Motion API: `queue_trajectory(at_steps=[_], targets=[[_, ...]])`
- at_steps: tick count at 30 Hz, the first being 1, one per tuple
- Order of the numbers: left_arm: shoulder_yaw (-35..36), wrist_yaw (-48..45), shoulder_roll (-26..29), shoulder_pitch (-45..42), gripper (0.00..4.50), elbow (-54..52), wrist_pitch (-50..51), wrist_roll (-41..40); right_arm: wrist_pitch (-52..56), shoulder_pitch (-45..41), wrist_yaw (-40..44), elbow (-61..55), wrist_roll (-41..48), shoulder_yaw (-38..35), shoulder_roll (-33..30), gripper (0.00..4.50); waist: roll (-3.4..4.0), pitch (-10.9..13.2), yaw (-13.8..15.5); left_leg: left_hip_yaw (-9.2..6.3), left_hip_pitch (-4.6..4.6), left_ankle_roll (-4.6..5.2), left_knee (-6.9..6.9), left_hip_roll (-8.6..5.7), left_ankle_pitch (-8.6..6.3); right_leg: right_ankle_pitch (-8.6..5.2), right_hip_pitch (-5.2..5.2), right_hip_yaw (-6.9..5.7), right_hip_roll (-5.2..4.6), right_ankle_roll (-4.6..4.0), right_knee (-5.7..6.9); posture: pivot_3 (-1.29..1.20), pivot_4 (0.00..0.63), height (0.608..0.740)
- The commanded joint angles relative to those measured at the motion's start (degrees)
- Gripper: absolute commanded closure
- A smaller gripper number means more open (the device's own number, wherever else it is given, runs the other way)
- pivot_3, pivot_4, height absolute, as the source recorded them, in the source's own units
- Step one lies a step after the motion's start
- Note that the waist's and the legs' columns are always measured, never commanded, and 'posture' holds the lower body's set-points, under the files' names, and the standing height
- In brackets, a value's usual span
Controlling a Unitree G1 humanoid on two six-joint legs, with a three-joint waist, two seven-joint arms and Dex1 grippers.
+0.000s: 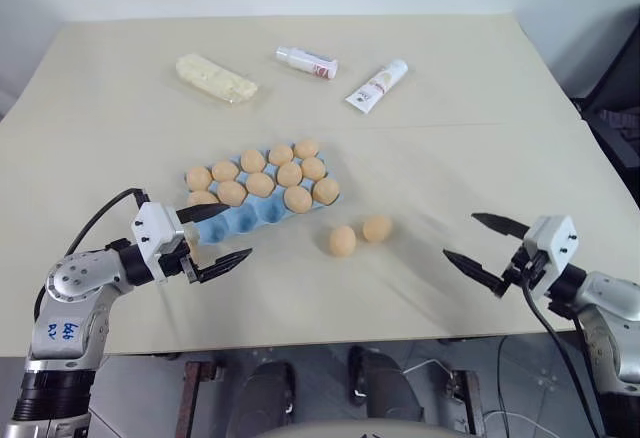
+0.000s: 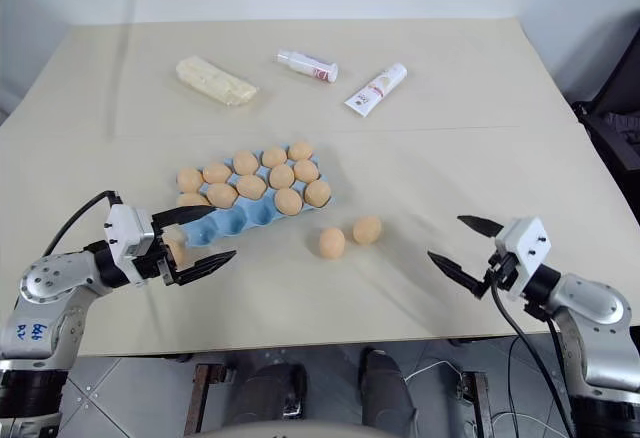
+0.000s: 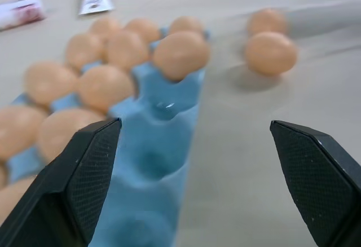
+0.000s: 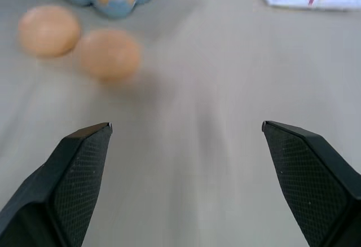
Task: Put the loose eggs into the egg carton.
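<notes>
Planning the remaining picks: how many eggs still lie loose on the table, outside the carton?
2. One loose egg and another lie side by side on the table, just right of the egg carton near its front corner. None seem hidden.

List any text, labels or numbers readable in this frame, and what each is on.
Nothing can be read with certainty.
white tube: printed label, too small to read.
small white bottle: red and white label, too blurred to read.
left arm: blue handwritten marks, not legible.
eggs and egg carton: no markings.
</notes>
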Motion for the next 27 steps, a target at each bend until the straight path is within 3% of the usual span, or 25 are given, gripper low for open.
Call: queue_trajectory(at_steps=[1,9,15,22,25,27], targets=[[-0.6,-1.0,0.1,-2.0,0.00,0.5,-1.0,0.3,-2.7,-0.7,0.8,-1.0,0.5,0.7,-0.9,0.03,0.01,0.0,0.0,0.00,0.03,-0.12,0.00,0.03,0.00,0.11,0.04,0.03,0.00,-0.07,-0.04,0.00,0.150,0.740],[0.1,-0.7,0.2,-1.4,0.00,1.1,-2.0,0.4,1.2,-12.2,3.4,1.9,-1.8,11.9,-1.7,0.03,0.01,0.0,0.0,-0.05,-0.11,-0.30,0.01,0.10,0.26,0.57,-0.05,0.40,-0.03,-0.27,-0.27,0.00,0.150,0.740],[1.8,1.1,0.2,1.9,0.00,-1.0,-2.4,0.3,0.9,-23.7,6.6,11.7,-4.9,20.1,0.1,0.03,0.01,0.0,0.1,-0.18,-0.35,-0.04,-0.07,0.14,0.34,0.56,-0.17,0.32,-0.04,-0.29,-0.53,0.00,0.150,0.740],[4.4,3.7,0.0,6.6,0.00,-4.3,-2.4,-0.1,-3.8,-30.6,9.2,22.5,-7.4,24.3,3.9,0.03,0.03,0.0,0.1,-0.14,-0.46,-0.15,-0.10,0.15,0.24,0.57,-0.16,0.16,-0.10,-0.27,-0.83,0.00,0.150,0.740],[5.1,4.5,-0.1,7.9,0.00,-5.3,-2.3,-0.2,-4.8,-31.7,9.3,24.3,-7.4,24.4,5.1,0.60,0.03,0.0,0.1,-0.13,-0.47,-0.20,-0.10,0.15,0.21,0.57,-0.17,0.14,-0.10,-0.27,-0.87,0.00,0.150,0.740],[5.4,4.9,-0.1,8.6,0.00,-5.7,-2.2,-0.3,-5.1,-31.9,9.7,24.7,-7.4,24.4,5.2,1.32,0.04,0.0,0.0,-0.09,-0.48,-0.20,-0.10,0.15,0.18,0.57,-0.17,0.13,-0.10,-0.27,-0.90,0.00,0.150,0.740]])
